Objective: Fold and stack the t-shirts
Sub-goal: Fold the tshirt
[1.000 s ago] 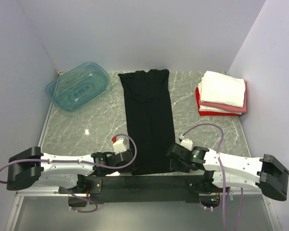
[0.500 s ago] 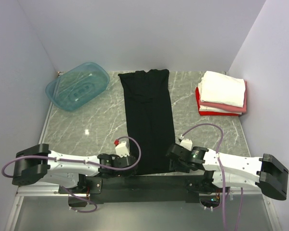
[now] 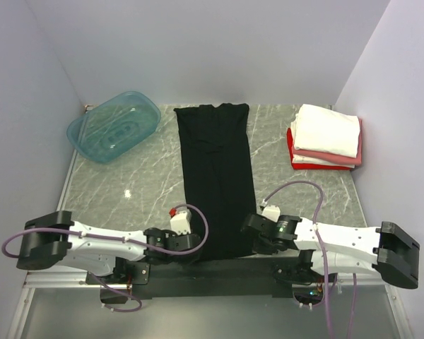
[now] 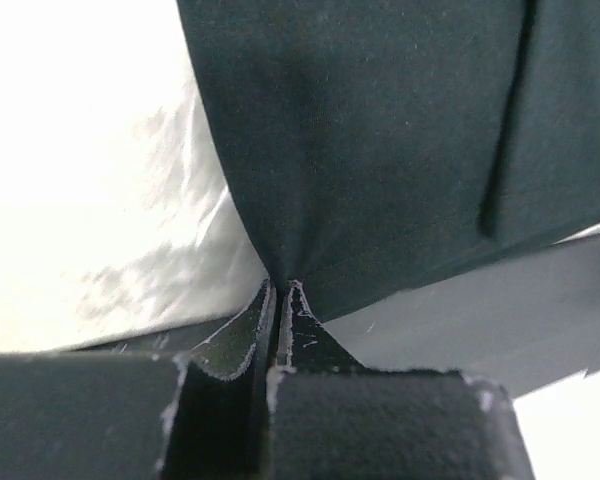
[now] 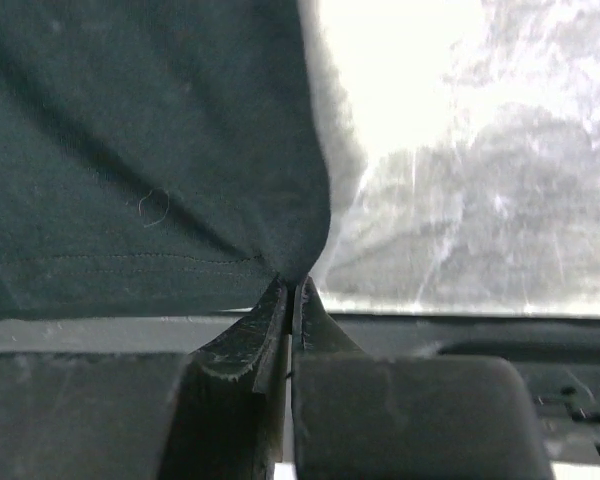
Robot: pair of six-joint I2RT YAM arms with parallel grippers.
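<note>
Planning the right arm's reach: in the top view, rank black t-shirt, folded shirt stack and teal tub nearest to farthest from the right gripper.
1. black t-shirt, held by the right gripper, near edge.
2. folded shirt stack, far right.
3. teal tub, far left.

The top camera is looking down from above and behind both arm bases (image 3: 131,270), taking in the whole counter (image 3: 127,191). Each wrist camera is sitting just behind its own hand, looking forward from very close. The left hand (image 4: 283,288) view and the right hand (image 5: 290,285) view are each sharing with the top one the near hem of the black t-shirt (image 3: 215,176), right at the hand's tips.
</note>
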